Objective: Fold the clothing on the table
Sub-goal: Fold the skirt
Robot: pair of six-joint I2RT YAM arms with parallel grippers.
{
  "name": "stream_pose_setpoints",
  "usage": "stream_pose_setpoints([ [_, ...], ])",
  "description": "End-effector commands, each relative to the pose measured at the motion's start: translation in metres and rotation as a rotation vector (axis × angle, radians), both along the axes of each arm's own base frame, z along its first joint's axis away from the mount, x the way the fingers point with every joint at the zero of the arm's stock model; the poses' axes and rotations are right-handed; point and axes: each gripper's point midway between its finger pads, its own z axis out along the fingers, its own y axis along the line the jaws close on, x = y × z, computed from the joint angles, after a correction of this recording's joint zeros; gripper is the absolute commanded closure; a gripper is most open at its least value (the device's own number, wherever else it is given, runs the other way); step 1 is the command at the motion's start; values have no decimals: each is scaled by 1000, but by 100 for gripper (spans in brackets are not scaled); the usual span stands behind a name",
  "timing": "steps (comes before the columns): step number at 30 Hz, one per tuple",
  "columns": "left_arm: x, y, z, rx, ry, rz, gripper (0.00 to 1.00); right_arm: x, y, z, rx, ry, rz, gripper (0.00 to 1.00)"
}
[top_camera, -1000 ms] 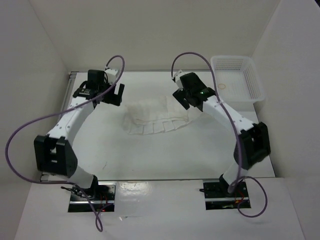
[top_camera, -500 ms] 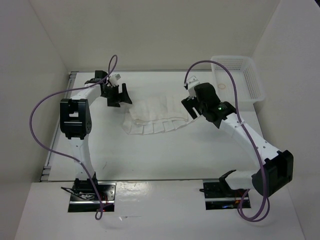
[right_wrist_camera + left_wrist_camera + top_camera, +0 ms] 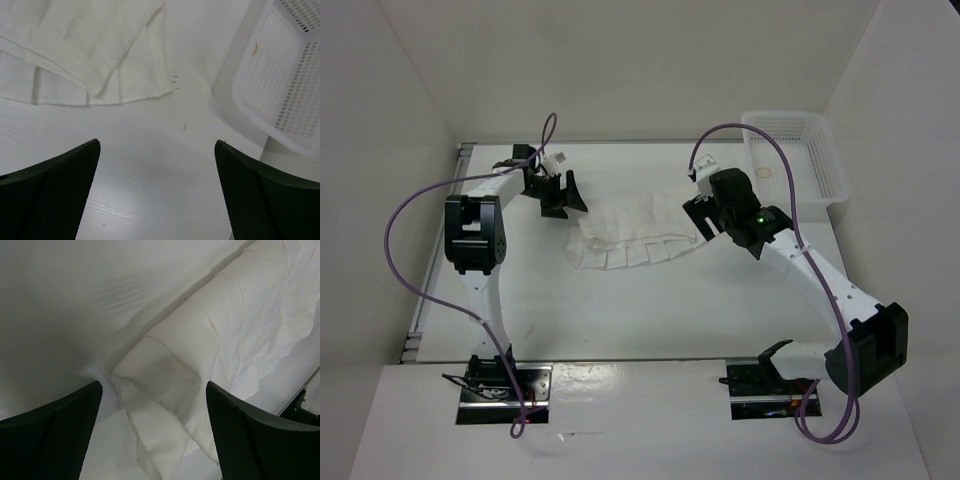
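Left fingers (image 3: 50, 435) stand wide and empty, straddling the bunched left end of the skirt (image 3: 630, 235), probably to pinch it for folding. Right fingers (image 3: 45, 190), equally wide and empty, hover beside its right end. The skirt lies mid-way across the counter (image 3: 620, 310), toward the far edge.

Clothing (image 3: 630, 235) thin pleated cloth; table (image 3: 640, 312) matte; basket (image 3: 807, 158) plastic mesh.

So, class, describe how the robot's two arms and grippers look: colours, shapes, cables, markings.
The left arm and right arm have slim white links joined by chunky black joint housings. A purple cable loops along each. The left gripper and right gripper are black, with two broad, finely dotted fingers. A green light glows on the right arm.
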Motion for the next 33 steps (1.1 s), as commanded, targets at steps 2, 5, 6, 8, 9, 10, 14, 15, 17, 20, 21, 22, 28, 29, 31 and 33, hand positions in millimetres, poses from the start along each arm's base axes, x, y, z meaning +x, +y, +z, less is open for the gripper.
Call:
stream_pose_setpoints([
  [2,-22,5,-34,27,89,-40,12,3,2,16,52,-64,-7,1],
  [5,-27,4,-43,20,110,-50,20,2,1,12,48,-56,-7,1],
  [6,-29,2,-46,6,121,-54,27,2,2,12,56,-55,-12,1],
  [8,-31,1,-46,0,122,-66,37,2,2,12,56,-55,-12,1],
  [9,-32,0,-49,-6,124,-78,43,2,2,12,56,-55,-12,1],
  [10,-36,0,-52,-7,135,-78,56,3,-2,12,55,-55,-21,1],
  [14,-39,-2,-50,-23,125,-90,98,0,-3,4,46,-38,-21,1],
  [15,-41,-2,-46,-21,117,-98,100,2,-2,5,50,-46,-21,1],
  [17,-42,2,-39,-19,86,-89,100,4,-5,0,43,-33,-31,1],
  [20,-45,13,-30,3,57,-53,100,14,-6,-14,47,8,-36,1],
  [21,-47,18,-29,12,58,-40,100,17,-2,-18,75,29,-11,1],
  [22,-49,27,-27,12,59,-19,100,22,1,-22,92,59,2,1],
  [28,-74,68,-28,63,81,44,100,54,10,-27,207,153,137,1],
  [29,-76,80,-28,78,74,63,100,58,9,-31,212,172,136,1],
  [31,-82,87,-29,75,87,84,100,71,21,-42,228,214,176,1],
  [33,-91,94,-33,74,102,98,100,83,32,-42,263,230,224,1],
])
